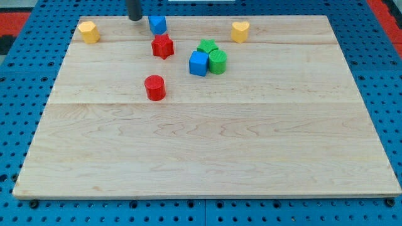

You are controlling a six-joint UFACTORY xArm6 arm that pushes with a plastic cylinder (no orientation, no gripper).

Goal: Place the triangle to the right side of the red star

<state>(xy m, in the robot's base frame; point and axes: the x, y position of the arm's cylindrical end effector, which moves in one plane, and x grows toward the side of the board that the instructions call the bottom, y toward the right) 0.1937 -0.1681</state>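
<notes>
Jawless rod: my tip (134,19) sits just left of blue triangle (157,24); red star (162,46) just below the triangle (207,157).

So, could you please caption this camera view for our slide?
My tip sits at the board's top edge, just left of the blue triangle, above the red star.

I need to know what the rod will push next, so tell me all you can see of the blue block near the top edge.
The blue triangle is a small, solid-looking, glossy blue block resting flat near the board's top edge. My tip is close on its left; whether they touch is unclear. The red star sits just below it, very close, contact unclear.
</notes>
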